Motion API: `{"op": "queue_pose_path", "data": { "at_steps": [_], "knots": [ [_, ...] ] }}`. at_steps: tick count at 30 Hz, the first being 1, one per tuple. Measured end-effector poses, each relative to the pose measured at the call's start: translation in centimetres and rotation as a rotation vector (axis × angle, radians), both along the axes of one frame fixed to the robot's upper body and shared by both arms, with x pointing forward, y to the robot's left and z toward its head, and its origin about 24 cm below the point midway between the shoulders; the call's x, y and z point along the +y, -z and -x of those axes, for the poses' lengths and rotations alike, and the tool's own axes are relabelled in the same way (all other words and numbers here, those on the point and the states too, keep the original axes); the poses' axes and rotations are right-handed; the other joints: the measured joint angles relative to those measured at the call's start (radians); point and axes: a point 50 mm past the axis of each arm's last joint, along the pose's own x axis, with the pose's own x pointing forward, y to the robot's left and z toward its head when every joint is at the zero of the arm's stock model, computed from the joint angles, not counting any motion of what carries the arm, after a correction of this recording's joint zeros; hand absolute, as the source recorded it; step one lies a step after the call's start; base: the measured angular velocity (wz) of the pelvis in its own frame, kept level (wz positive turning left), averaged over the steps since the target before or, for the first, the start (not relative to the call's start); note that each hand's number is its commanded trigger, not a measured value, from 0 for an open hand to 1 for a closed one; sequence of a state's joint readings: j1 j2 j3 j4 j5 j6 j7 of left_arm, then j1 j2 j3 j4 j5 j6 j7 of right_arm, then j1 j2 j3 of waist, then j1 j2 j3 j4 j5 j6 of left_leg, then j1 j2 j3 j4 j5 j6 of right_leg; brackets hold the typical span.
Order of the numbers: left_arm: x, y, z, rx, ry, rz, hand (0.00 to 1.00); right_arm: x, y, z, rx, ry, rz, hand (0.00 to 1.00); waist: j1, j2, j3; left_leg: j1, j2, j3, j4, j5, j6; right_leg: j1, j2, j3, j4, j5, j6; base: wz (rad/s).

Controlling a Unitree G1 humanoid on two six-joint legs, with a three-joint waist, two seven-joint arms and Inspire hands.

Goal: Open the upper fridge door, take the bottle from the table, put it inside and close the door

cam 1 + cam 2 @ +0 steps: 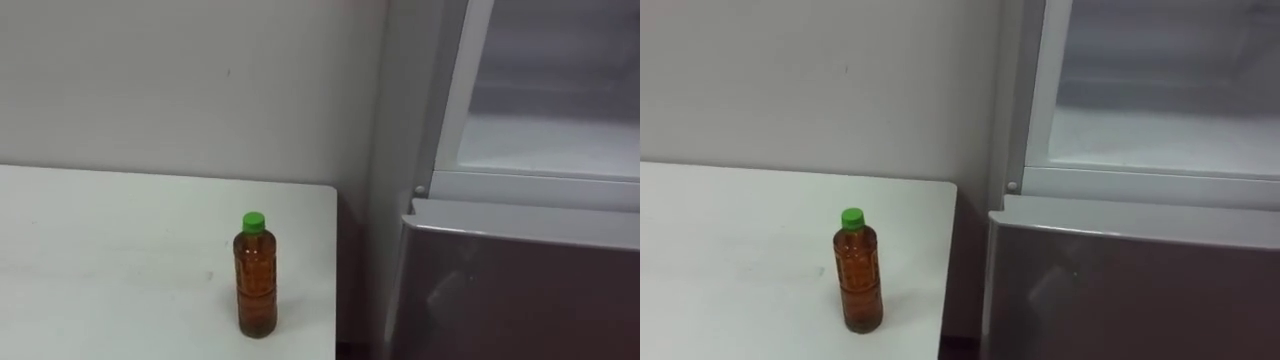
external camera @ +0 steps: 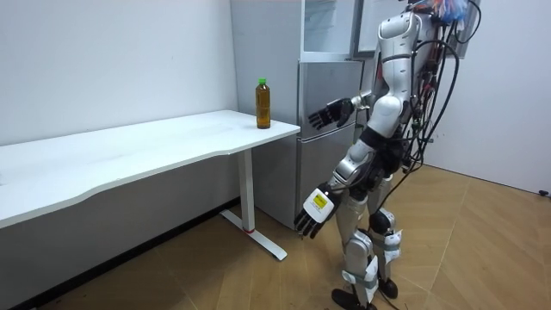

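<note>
Currently, the long white table [image 1: 100,250] is running along the pale wall [image 1: 200,90], and its right end is stopping just short of the fridge [image 1: 520,290], with a narrow dark gap lying between the two. The fridge's grey lower door is sitting shut, while the upper compartment [image 1: 540,140] above it is showing a pale interior and a shelf behind a white frame and seems to be standing open. In the room view the robot is standing on the wooden floor [image 2: 215,275], facing the fridge and the table's right end, with bare floor lying between it and both. Its right hand [image 2: 331,114] is hanging raised at about waist height, fingers spread loosely and holding nothing, well apart from the bottle. Its left hand [image 2: 314,211] is hanging low beside its thigh, fingers relaxed and empty too. The bottle [image 1: 256,280] is standing upright on the table near the right edge, a little in from the far right corner, touching nothing else. It is looking like clear plastic filled nearly to the neck with amber-brown liquid, its body ribbed around the middle. Bare tabletop is stretching away on its left side and toward the wall. The bright green cap [image 1: 254,222] is sitting on its top.
</note>
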State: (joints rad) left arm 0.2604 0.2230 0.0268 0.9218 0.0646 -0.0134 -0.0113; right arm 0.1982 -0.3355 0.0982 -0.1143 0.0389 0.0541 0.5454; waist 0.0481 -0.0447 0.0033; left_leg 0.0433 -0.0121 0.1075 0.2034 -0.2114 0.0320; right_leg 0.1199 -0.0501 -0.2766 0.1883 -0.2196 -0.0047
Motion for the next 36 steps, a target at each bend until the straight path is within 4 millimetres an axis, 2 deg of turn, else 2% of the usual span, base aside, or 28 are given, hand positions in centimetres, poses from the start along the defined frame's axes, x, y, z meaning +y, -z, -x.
{"op": "queue_pose_path", "data": {
  "at_steps": [2,7,9,21,24,30,36],
  "knots": [
    [0.0,0.1,0.3,0.018,0.002,-0.004,0.0,0.5,-1.9,-0.2,-0.07,-0.029,-0.044,0.0,0.003,0.0,-0.0002,-0.003,0.0,0.002,0.002,0.0,0.0,-0.002,0.0,0.002,0.0,0.001,-0.001,0.0],
    [-0.4,0.2,0.1,0.024,0.041,-0.006,0.0,1.5,-4.8,-1.0,-0.18,-0.078,-0.126,0.0,0.007,-0.001,-0.0015,-0.007,0.0,0.005,0.002,0.001,0.001,-0.009,0.0,0.007,0.004,0.003,0.0,-0.01],
    [-0.5,0.2,0.0,0.022,0.044,-0.008,0.0,1.8,-5.9,-1.3,-0.223,-0.096,-0.161,0.0,0.013,-0.005,-0.0038,-0.007,0.001,0.011,0.001,0.001,0.002,-0.016,0.0,0.023,0.011,0.004,0.001,-0.06],
    [-0.5,0.0,-0.3,0.001,0.036,-0.041,0.0,3.5,-10.0,-2.0,-0.384,-0.159,-0.282,0.0,0.02,-0.004,-0.0054,-0.001,0.001,0.024,0.0,0.003,0.005,-0.015,0.002,0.023,0.016,0.005,0.002,-0.03],
    [-0.9,0.1,-0.4,0.005,0.061,-0.034,0.0,4.3,-10.8,-2.4,-0.418,-0.172,-0.326,0.0,0.024,-0.002,-0.0059,-0.002,0.001,0.023,0.002,0.003,0.006,-0.014,0.002,0.023,0.016,0.008,0.002,0.0],
    [-1.4,0.3,-0.4,0.015,0.083,-0.03,0.0,4.7,-10.8,-2.4,-0.413,-0.162,-0.381,0.0,0.043,0.005,-0.0066,-0.005,0.0,0.022,0.003,0.006,0.01,-0.015,0.001,0.027,0.015,0.014,0.006,0.01],
    [-2.0,0.4,-0.6,0.015,0.085,-0.036,0.0,5.9,-9.4,-2.6,-0.342,-0.144,-0.425,0.0,0.057,0.02,-0.0057,-0.004,-0.001,0.023,0.003,0.007,0.012,-0.015,0.0,0.025,0.015,0.017,0.007,-0.01]
  ]
}}
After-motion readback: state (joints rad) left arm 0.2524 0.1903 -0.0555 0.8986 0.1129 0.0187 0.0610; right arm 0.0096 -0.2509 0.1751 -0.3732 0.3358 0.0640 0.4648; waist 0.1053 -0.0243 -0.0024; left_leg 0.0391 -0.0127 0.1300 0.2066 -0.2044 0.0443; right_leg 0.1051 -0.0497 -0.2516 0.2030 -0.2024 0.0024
